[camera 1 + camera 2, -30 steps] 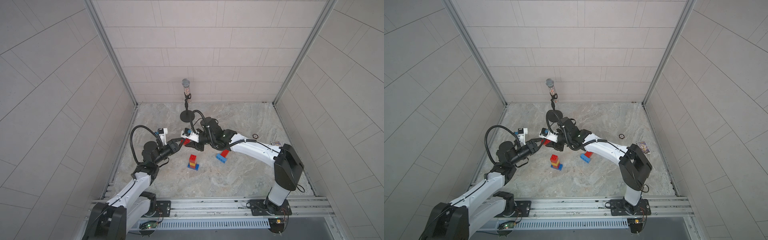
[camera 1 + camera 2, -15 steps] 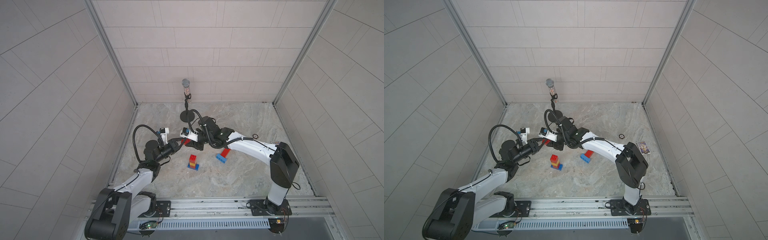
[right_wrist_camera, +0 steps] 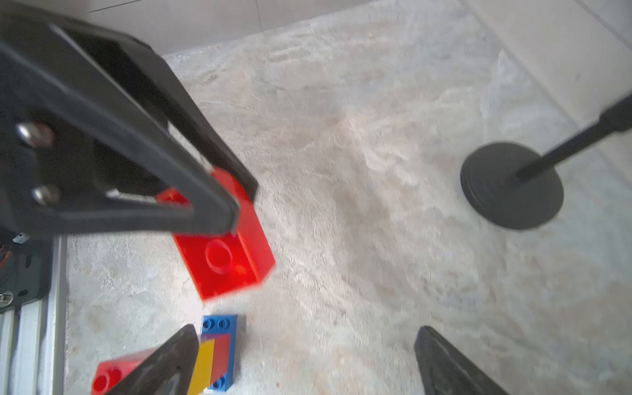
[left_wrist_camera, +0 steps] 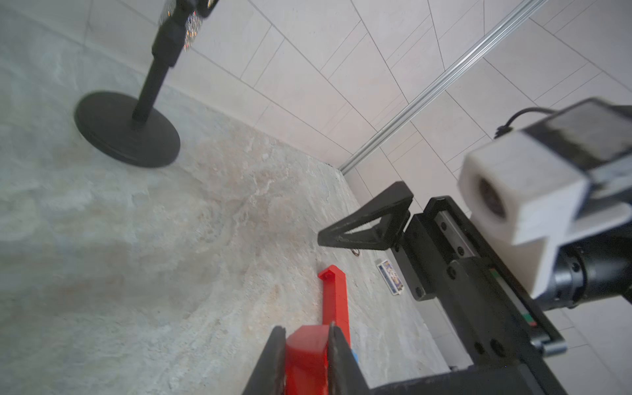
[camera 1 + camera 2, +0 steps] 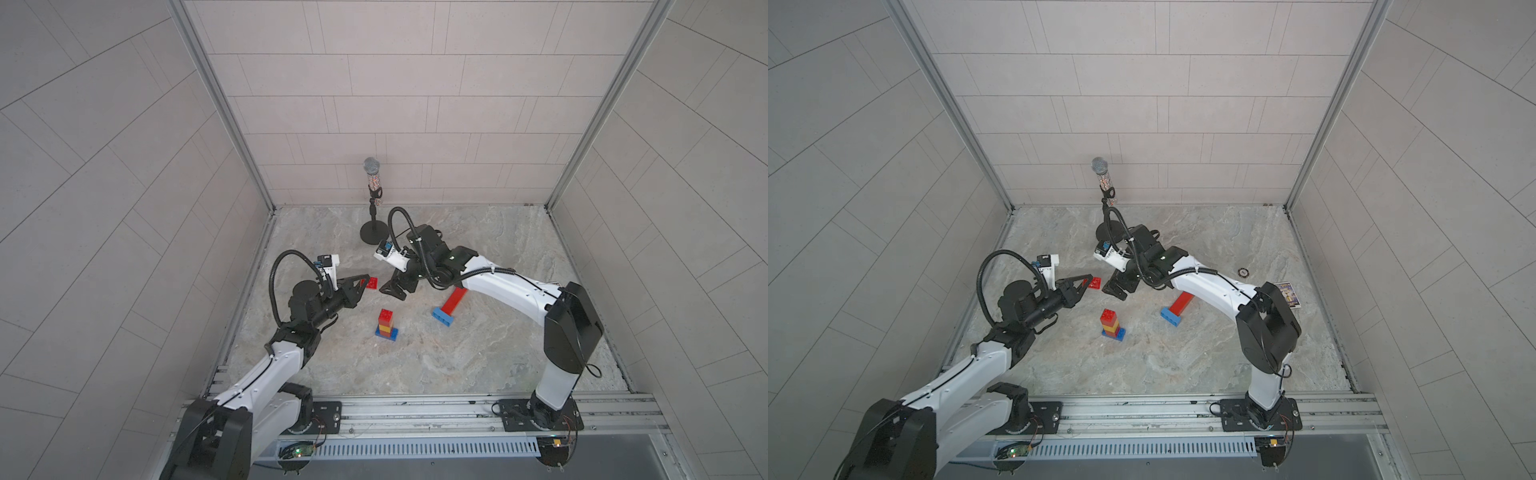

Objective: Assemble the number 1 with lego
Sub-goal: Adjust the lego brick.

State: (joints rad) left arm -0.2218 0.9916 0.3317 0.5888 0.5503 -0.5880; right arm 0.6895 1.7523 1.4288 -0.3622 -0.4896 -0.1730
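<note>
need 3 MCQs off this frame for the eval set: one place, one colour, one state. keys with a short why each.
1. Where is the microphone stand?
A. upright near the back wall
B. against the front rail
C. lying flat in the middle

2. In the upright stack, which colour sits directly on the blue base?
A. green
B. red
C. white

3. What is the left gripper doing?
A. wide open, empty
B. gripping the microphone
C. shut on a red brick

Key:
1 A: its round foot stands close to that wall in both top views.
2 B: a red brick lies between the base and the yellow brick.
3 C: the left wrist view shows the brick clamped between the fingers.
</note>
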